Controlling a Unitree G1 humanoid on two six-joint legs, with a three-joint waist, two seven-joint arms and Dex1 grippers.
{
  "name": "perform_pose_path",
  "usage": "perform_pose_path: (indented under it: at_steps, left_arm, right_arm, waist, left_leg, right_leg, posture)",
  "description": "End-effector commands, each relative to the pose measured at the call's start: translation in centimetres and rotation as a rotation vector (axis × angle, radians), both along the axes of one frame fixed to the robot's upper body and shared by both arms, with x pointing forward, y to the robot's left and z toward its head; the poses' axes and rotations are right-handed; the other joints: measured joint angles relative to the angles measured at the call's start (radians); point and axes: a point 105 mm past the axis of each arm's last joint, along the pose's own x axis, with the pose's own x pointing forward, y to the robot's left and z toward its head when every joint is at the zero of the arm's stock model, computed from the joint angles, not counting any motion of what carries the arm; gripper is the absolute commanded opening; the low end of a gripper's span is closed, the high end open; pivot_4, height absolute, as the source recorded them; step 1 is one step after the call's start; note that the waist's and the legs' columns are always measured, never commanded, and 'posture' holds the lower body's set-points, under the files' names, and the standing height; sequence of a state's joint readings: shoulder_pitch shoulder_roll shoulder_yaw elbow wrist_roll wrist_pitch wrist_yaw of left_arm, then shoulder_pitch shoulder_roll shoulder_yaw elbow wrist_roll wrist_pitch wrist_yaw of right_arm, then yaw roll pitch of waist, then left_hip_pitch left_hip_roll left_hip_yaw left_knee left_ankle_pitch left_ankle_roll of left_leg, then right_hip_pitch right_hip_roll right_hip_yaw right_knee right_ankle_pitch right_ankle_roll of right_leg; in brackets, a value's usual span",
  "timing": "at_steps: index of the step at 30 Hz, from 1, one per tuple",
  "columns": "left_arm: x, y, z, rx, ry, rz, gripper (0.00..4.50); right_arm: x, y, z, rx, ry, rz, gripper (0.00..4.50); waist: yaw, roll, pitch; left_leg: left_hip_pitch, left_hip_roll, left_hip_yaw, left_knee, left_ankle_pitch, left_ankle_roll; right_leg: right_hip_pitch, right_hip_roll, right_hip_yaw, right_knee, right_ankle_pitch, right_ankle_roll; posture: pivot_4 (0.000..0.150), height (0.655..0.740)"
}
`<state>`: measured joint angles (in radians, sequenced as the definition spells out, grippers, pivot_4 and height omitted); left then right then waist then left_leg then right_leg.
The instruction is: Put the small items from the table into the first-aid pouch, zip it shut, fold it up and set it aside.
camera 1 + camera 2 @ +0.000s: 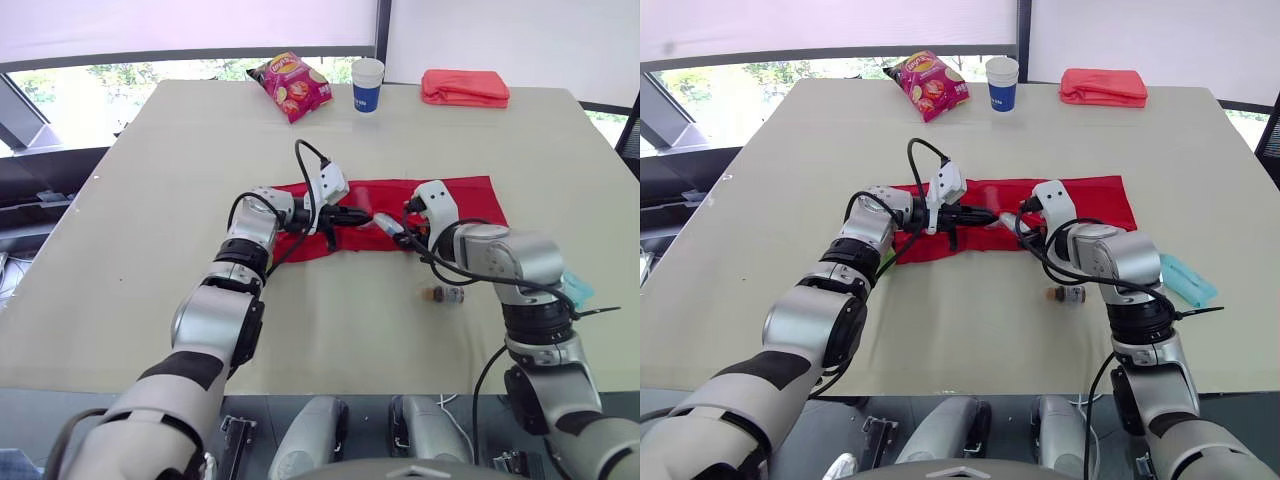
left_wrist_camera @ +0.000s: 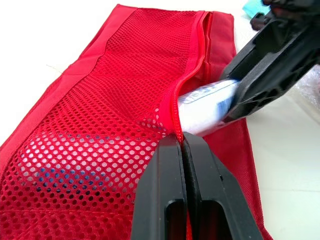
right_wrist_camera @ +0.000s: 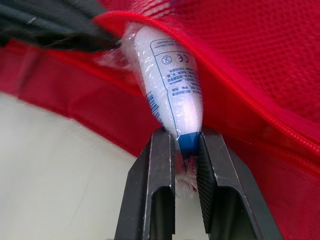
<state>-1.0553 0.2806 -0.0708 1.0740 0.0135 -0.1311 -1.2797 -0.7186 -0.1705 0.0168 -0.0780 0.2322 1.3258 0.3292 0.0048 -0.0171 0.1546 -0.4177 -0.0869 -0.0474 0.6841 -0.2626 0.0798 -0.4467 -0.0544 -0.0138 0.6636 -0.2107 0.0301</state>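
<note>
The red first-aid pouch (image 1: 455, 198) lies unfolded in the middle of the table. My left gripper (image 2: 182, 143) is shut on the zipper edge of its mesh pocket (image 2: 125, 90), holding the edge up. My right gripper (image 3: 185, 136) is shut on the blue end of a white wrapped tube (image 3: 170, 85), whose other end sits in the pocket opening beside the left fingers. Something white and blue (image 2: 55, 165) lies inside the mesh. A small brown bottle (image 1: 445, 295) lies on the table just in front of my right arm.
A teal packet (image 1: 1188, 280) lies at the right near the table edge. At the far end stand a red snack bag (image 1: 290, 85), a white and blue cup (image 1: 367, 85) and a folded red cloth (image 1: 465, 87).
</note>
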Motion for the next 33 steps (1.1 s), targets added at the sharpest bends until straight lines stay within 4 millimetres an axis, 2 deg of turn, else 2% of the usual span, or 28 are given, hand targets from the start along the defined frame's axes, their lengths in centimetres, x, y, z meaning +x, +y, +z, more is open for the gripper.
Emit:
perform_pose_path:
  at_steps: [1,7,14,16,17,18,21,25,33]
  left_arm:
    - [-0.8,-1.6,0.6,-0.028,-0.017,-0.071,0.0]
    - [-1.6,-2.1,0.4,-0.046,0.007,-0.098,0.0]
    - [-2.2,-2.3,0.1,-0.049,0.02,-0.099,0.0]
    - [-2.1,-2.3,0.2,-0.052,0.019,-0.089,0.0]
    - [-2.0,-2.3,0.3,-0.053,0.019,-0.081,0.0]
    - [-1.9,-2.2,0.3,-0.052,0.018,-0.074,0.0]
    - [-1.6,-1.9,0.3,-0.05,0.016,-0.057,0.0]
    - [-1.2,-1.7,0.4,-0.054,0.012,-0.03,0.0]
    - [-0.8,-1.6,0.6,-0.055,0.007,-0.01,0.0]
  right_arm:
    - [1.0,0.1,1.9,0.022,-0.074,-0.041,0.47]
    - [1.6,0.1,2.1,0.023,-0.08,-0.059,0.47]
    - [1.9,1.7,2.6,0.045,-0.107,-0.007,0.47]
    - [1.8,1.9,2.6,0.055,-0.115,0.003,1.16]
    - [1.7,2.0,2.7,0.063,-0.116,0.008,1.31]
    - [1.6,2.0,2.8,0.07,-0.117,0.011,1.98]
    - [1.3,1.8,3.0,0.076,-0.123,0.017,3.34]
    - [0.6,1.0,3.2,0.065,-0.135,0.036,3.34]
    - [-2.2,0.1,3.2,0.04,-0.178,0.166,3.34]
  waist:
    - [0.001,0.0,0.0]
    - [-0.02,0.0,0.0]
    - [-0.024,0.0,0.0]
    - [-0.024,0.0,0.0]
    - [-0.023,0.0,0.0]
    - [-0.022,0.0,0.0]
    - [-0.022,0.001,0.0]
    - [-0.021,0.001,0.0]
    - [-0.02,0.001,0.0]
  left_leg:
    - [0.0,0.0,0.0,0.0,0.0,0.0]
    - [0.0,0.0,0.0,-0.001,0.0,0.0]
    - [0.0,0.0,0.0,-0.002,0.001,-0.001]
    - [0.0,0.0,0.0,-0.002,0.001,-0.001]
    - [0.0,0.0,0.0,-0.002,0.001,-0.001]
    - [0.0,0.0,0.0,-0.002,0.001,-0.001]
    - [0.0,0.0,0.0,-0.002,0.001,-0.001]
    - [0.0,0.0,0.0,-0.002,0.001,-0.001]
    - [0.0,0.0,0.0,-0.002,0.001,-0.001]
  right_leg:
    - [0.0,0.0,0.0,0.0,0.0,0.0]
    - [0.0,0.0,0.0,0.0,0.0,0.0]
    - [-0.001,0.0,0.0,0.0,0.0,0.0]
    - [-0.001,0.0,0.0,0.0,0.0,0.0]
    - [-0.001,0.0,0.0,0.0,0.0,0.0]
    - [-0.001,0.0,0.0,0.0,0.0,0.0]
    - [-0.001,0.0,0.0,0.0,0.0,0.0]
    - [-0.001,0.0,0.0,0.0,0.0,0.0]
    - [-0.001,0.0,0.0,0.0,0.0,0.0]
  posture:
    - [0.15,0.7395]
    - [0.15,0.7395]
    - [0.15,0.7395]
    - [0.15,0.7395]
    - [0.15,0.7395]
    - [0.15,0.7395]
    - [0.15,0.7395]
    - [0.15,0.7395]
    - [0.15,0.7395]
